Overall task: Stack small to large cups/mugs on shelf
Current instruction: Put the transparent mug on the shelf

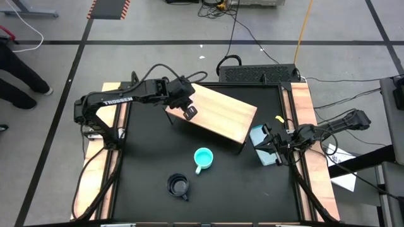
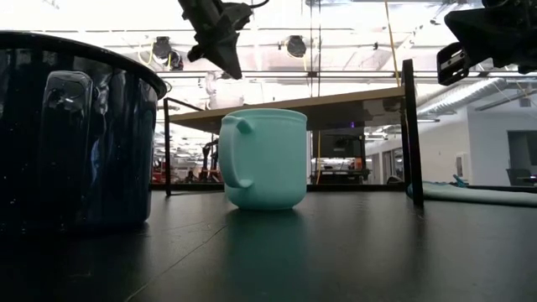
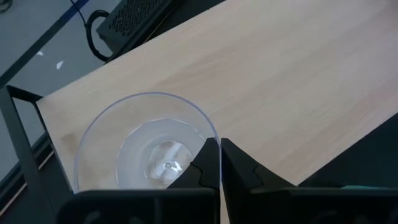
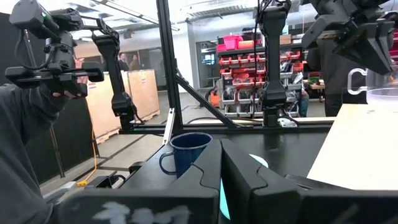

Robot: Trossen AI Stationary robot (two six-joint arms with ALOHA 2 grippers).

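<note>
Shelf first: the light wooden shelf [image 1: 221, 113] sits raised on dark legs toward the far middle of the black table [image 1: 145, 164], turned at an angle. At its left end stands the small clear cup [image 3: 146, 146], upright and with nothing in it that I can see.

On the tabletop itself, nearer than the shelf, stands the black mug [image 1: 178, 185], upright, with its handle pointing to the near right. Its inside looks dark and I cannot tell whether it holds anything. Between it and the shelf, a little to the right, stands the turquoise mug [image 1: 202, 158], upright, handle toward the near left, its inside bare. The two mugs are apart from each other and from the shelf. That makes three cups in all: one on the shelf, two on the table.

A flat light-blue item [image 1: 264, 144] lies on the table by the right edge, just beside the shelf's right end.

Left gripper [image 3: 219, 163] hangs above the left end of the shelf, right beside the clear cup, fingers pressed together and gripping nothing. Right gripper [image 4: 221, 163] sits low over the light-blue item at the table's right side, likewise closed tight and empty.

Beyond the table a person [image 4: 25, 149] in dark clothing is at the side.
</note>
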